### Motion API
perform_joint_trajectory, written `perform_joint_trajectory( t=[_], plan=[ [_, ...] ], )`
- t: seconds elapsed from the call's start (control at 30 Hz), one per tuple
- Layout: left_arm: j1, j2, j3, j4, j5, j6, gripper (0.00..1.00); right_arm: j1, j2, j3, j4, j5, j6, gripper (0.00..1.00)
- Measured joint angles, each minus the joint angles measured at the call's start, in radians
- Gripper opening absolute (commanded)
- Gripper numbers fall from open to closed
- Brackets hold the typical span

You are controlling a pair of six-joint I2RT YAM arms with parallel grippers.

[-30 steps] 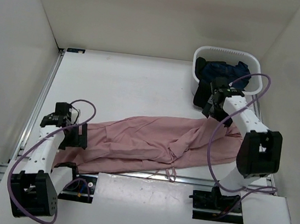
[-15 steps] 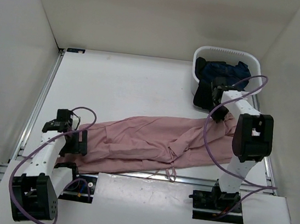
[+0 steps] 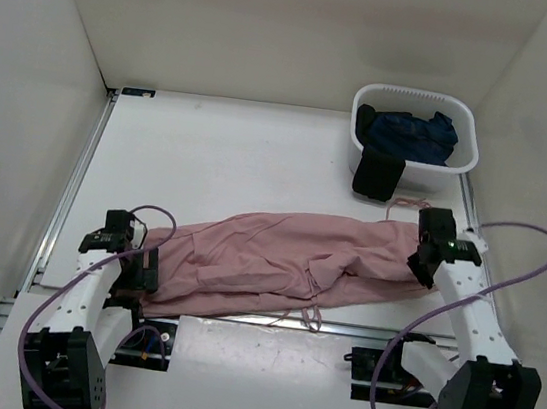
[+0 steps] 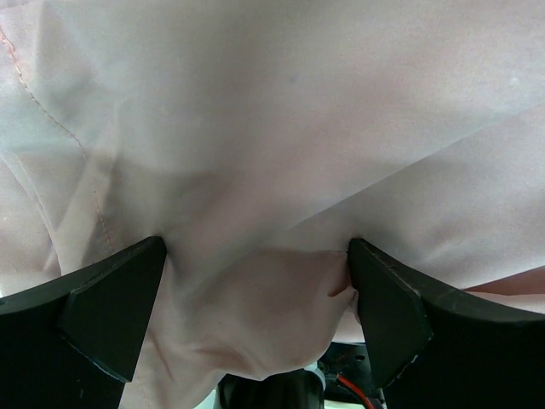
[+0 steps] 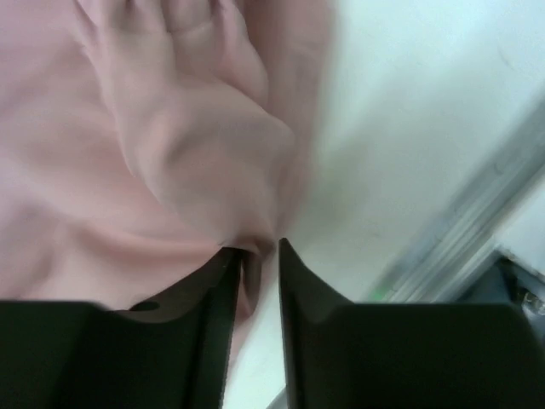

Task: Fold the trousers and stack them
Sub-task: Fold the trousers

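The dusty-pink trousers lie crumpled across the table from left to right, with a thin drawstring trailing at the front edge. My left gripper sits at their left end. In the left wrist view it is wide open, and pink cloth bulges between its fingers. My right gripper is at the trousers' right end. In the right wrist view it shows jaws a narrow gap apart; a fold of the trousers lies in the gap against the left finger, with white table beside the right one.
A white basket stands at the back right and holds a dark navy garment. A black cloth hangs over its front wall. A metal rail runs along the near table edge. White walls close in on three sides.
My right arm swung from the basket's front down to the trousers' right end, and that end of the cloth came nearer with it. My left gripper crept slightly nearer.
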Motion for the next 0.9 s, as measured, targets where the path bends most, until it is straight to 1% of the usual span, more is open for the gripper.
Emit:
perform_joint_trajectory(
  t=[0.07,0.1,0.17,0.23,0.3,0.37,0.47,0.6,0.7,0.73,0.83,0.87,0.9],
  plan=[
    [0.000,-0.009,-0.003,-0.001,0.000,0.000,1.00,-0.046,-0.049,-0.093,-0.024,0.000,0.049,0.54],
    [0.000,-0.012,-0.004,-0.001,0.000,0.000,1.00,-0.075,-0.055,-0.133,-0.037,-0.002,0.066,0.60],
    [0.000,-0.017,-0.005,-0.002,0.000,0.000,1.00,-0.137,-0.071,-0.180,-0.072,-0.002,0.089,0.67],
    [0.000,-0.024,-0.005,-0.006,-0.002,0.000,1.00,-0.188,-0.097,-0.183,-0.109,0.015,0.106,0.72],
    [0.000,-0.030,-0.005,-0.013,-0.006,0.000,1.00,-0.206,-0.123,-0.167,-0.148,0.047,0.126,0.73],
    [0.000,-0.032,0.008,-0.026,-0.011,0.000,1.00,-0.210,-0.147,-0.130,-0.194,0.089,0.148,0.73],
    [0.000,-0.031,0.086,-0.054,-0.013,0.000,1.00,-0.211,-0.185,-0.051,-0.224,0.149,0.139,0.73],
    [0.000,-0.012,0.271,-0.044,0.003,0.000,1.00,-0.209,-0.188,0.040,-0.170,0.161,0.036,0.70],
    [0.000,0.037,0.344,-0.002,0.012,0.000,1.00,-0.198,-0.125,0.087,-0.106,0.124,-0.050,0.65],
    [0.000,0.058,0.346,0.015,0.009,0.000,1.00,-0.190,-0.090,0.099,-0.086,0.108,-0.071,0.59],
    [0.000,0.148,0.305,0.074,-0.015,0.000,0.99,-0.164,0.018,0.103,-0.023,0.051,-0.117,0.49],
    [0.000,0.182,0.274,0.100,-0.030,0.001,0.99,-0.158,0.050,0.095,0.005,0.020,-0.127,0.40],
    [0.000,0.215,0.240,0.120,-0.045,0.000,0.97,-0.155,0.082,0.084,0.030,-0.016,-0.137,0.36]
  ],
)
